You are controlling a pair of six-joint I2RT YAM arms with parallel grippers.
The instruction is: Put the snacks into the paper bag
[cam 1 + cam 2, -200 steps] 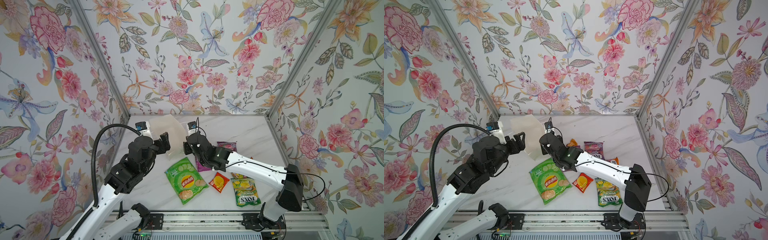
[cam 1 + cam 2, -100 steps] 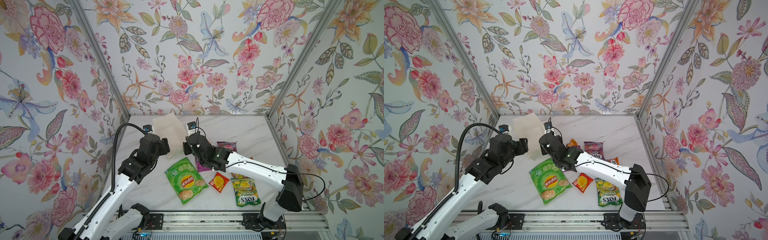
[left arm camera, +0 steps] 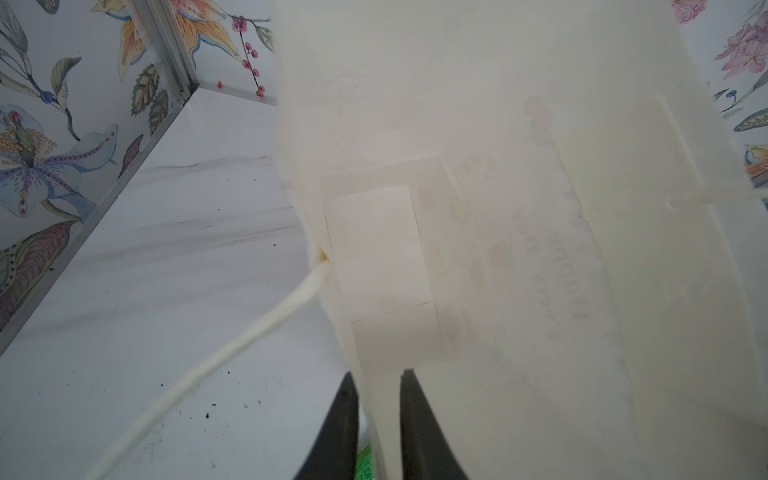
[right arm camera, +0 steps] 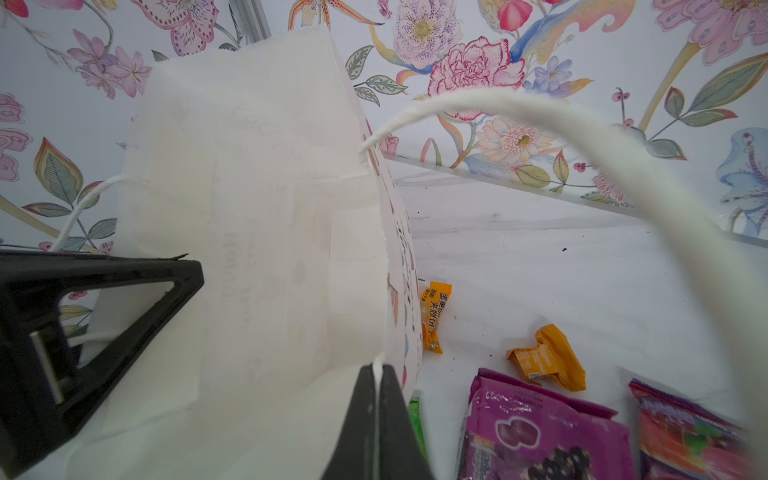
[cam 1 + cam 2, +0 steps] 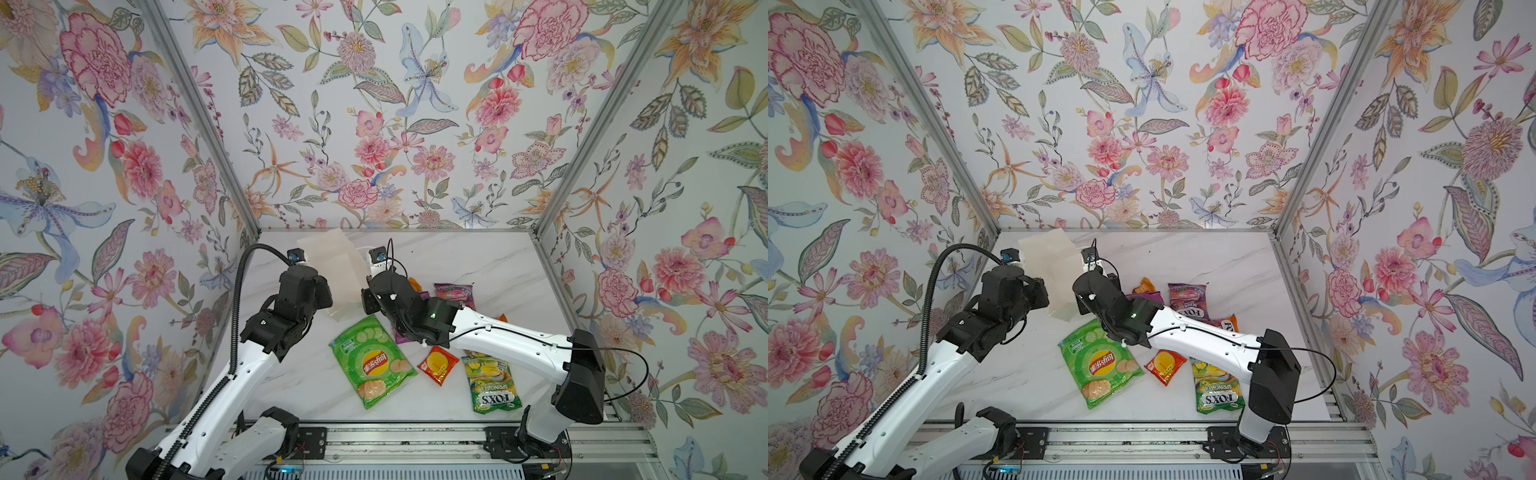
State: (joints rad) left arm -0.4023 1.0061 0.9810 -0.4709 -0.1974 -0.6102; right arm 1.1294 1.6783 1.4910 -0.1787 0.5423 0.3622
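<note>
So left gripper and right gripper each pinched one wall of the paper bag; best move looked like spreading slowly, opening the mouth without tearing

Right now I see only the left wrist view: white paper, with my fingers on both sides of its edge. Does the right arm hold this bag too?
Observer: Yes. In the right wrist view the right gripper is shut on the rim of the paper bag.
Operator: Which snack lies closest to the bag's mouth?
Observer: The green Lay's chip bag. In both top views it lies flat on the table, just in front of the mouth.
Operator: What is on the right arm's side of the bag?
Observer: A small orange pack lies right beside the bag's wall, and the purple grape pack lies a little further out.
</note>
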